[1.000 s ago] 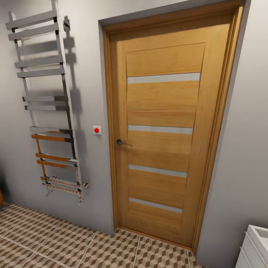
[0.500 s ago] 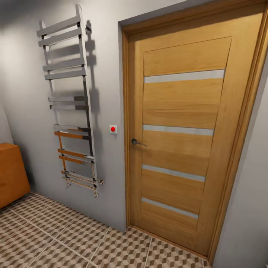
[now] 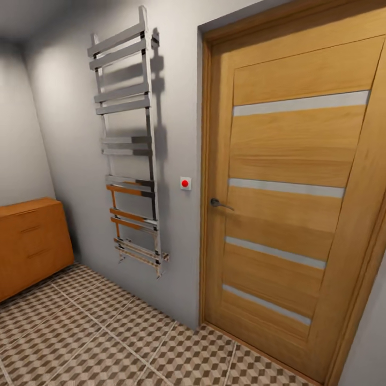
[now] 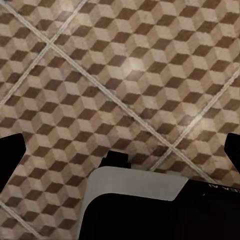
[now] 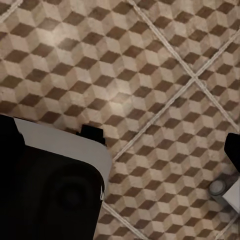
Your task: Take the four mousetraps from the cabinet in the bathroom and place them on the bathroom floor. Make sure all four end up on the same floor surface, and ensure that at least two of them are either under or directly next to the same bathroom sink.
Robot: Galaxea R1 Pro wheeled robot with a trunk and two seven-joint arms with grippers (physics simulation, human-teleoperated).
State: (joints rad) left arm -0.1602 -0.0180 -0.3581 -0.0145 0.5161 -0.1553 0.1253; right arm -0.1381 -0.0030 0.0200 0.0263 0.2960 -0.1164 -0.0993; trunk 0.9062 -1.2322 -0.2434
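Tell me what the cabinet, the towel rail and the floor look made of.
Cabinet: orange-brown wood look, matte, faint grain. Towel rail: polished metal, likely chrome, its bars mirroring orange. Bathroom floor: printed cube-pattern tiles, probably ceramic, with pale grout lines and soft sheen.

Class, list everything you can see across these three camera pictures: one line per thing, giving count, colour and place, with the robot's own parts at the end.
cabinet: one, orange-brown wood with drawer fronts, at the far left against the wall.
towel rail: one, chrome ladder type, on the grey wall left of the door.
wall button: one, white plate with a red dot, between the towel rail and the door.
door: one, light oak with four pale horizontal strips, shut, on the right.
door handle: one, dark metal lever, on the door's left edge.
bathroom floor: tiles in a brown, beige and white cube pattern, pale grout.
robot's base: white and black body over the tiles, seen in both wrist views.
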